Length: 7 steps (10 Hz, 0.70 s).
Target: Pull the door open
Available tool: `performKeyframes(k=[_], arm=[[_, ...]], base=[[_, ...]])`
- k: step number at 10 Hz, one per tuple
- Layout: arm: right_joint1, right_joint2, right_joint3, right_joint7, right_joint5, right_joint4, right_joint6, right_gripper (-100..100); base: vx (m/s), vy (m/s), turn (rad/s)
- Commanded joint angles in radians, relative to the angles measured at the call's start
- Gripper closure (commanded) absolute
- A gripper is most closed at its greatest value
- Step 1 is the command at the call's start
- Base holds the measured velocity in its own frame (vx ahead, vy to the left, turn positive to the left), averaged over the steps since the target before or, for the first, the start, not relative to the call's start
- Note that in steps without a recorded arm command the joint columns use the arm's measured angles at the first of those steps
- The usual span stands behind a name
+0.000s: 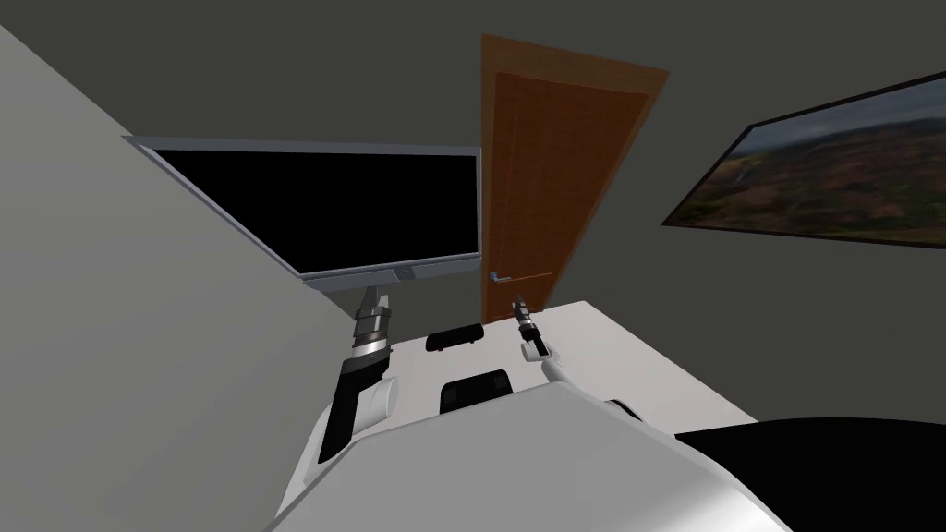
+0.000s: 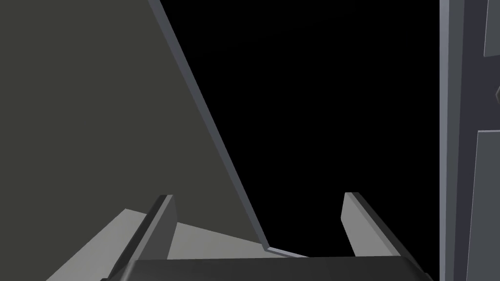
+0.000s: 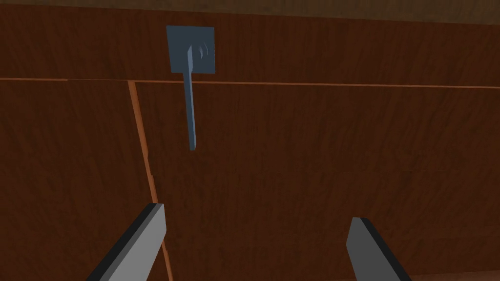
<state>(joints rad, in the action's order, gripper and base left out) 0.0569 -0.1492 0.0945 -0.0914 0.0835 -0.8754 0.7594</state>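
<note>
Door handle (image 3: 191,97) sits ahead of the spread right gripper (image 3: 256,217), apart

Free room btwn right pincer (image 3: 256,213) & door handle (image 3: 191,105); grey frame (image 1: 369,275) beside it.

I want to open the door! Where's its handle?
In the head view, the grey lever handle sits low on the brown door's left edge, beside the grey-framed black panel, just beyond the open right gripper.

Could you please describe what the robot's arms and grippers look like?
The left gripper and right gripper each have two thin, light grey, dark-edged blade fingers on a dark box. The left forearm is white and black with a ribbed grey wrist.
</note>
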Motion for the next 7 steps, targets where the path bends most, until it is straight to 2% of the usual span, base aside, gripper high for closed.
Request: performKeyframes(k=[1, 7], arm=[[0.023, -0.004, 0.002, -0.001, 0.002, 0.050, 0.015, -100], [0.082, -0.012, 0.007, 0.001, 0.006, 0.208, 0.053, -100]], base=[[0.074, -0.066, 0.123], [0.060, -0.072, 0.120]])
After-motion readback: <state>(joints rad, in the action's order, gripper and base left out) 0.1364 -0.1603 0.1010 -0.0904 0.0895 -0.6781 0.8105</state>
